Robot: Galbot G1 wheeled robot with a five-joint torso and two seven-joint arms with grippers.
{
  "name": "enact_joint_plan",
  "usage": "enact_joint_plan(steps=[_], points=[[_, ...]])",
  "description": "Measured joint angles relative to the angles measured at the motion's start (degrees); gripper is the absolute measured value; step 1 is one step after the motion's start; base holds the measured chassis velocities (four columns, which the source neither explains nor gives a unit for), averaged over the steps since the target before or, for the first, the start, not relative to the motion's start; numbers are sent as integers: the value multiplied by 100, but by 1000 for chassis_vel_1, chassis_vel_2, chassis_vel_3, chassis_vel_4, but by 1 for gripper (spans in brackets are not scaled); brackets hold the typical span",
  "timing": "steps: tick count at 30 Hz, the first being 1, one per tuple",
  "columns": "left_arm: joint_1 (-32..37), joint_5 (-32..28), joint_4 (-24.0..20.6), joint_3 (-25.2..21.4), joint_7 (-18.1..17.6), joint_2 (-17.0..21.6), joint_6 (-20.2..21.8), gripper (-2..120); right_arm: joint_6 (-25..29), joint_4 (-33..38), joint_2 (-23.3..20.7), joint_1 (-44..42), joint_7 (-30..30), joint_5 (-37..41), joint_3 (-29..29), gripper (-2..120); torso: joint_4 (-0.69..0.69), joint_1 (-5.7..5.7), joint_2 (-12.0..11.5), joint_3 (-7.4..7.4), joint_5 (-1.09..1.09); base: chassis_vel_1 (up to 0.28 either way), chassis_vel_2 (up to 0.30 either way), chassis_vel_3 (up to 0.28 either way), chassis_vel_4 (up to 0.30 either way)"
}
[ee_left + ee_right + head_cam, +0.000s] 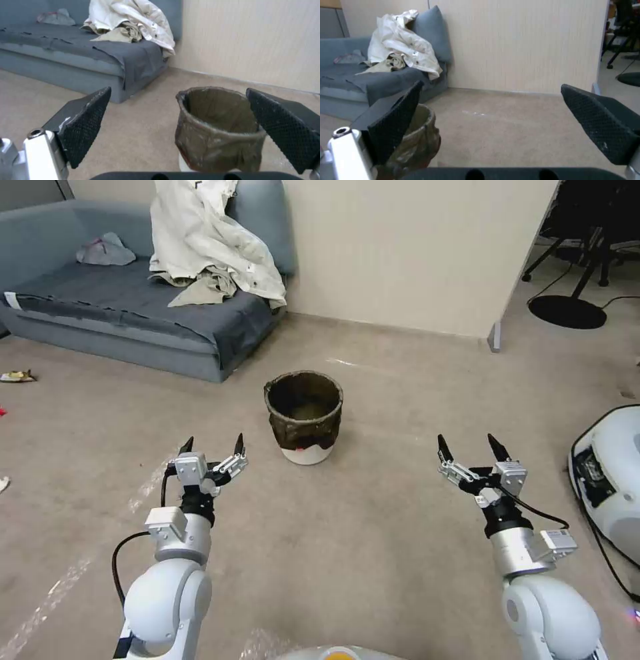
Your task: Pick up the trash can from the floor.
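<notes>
Both arms reach forward and low over the floor [333,553], wrists level and fingertips pointing ahead. The left pincer [212,445] is released, its two dark fingers spread wide and holding nothing; the right pincer [470,445] is released the same way, well apart from the left one. One trash can [305,417] stands upright on the floor, ahead of both pincers and between their lines, just ahead and to the right of the left pincer and farther off to the left of the right pincer, touched by neither. In the left wrist view the trash can [216,130] sits beyond the spread fingers, nearer the right-hand pad; its dark crinkled bag is folded over the rim, with the white base showing below. The floor is plain beige carpet with pale tape marks near the left arm. Farther ahead of the left pincer stands one grey-blue sofa [120,313] with one pale crumpled garment [207,240] heaped on it, and beyond the trash can runs a cream wall [413,253].
</notes>
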Motion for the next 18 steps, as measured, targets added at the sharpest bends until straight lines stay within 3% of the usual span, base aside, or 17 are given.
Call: enact_joint_plan(steps=[18], points=[[-185,-80,226,37,6,39,-25,100,-4,-44,19,19,0,-22,-3,100,-1,0,0,0,-1,-164,154,158,-159]])
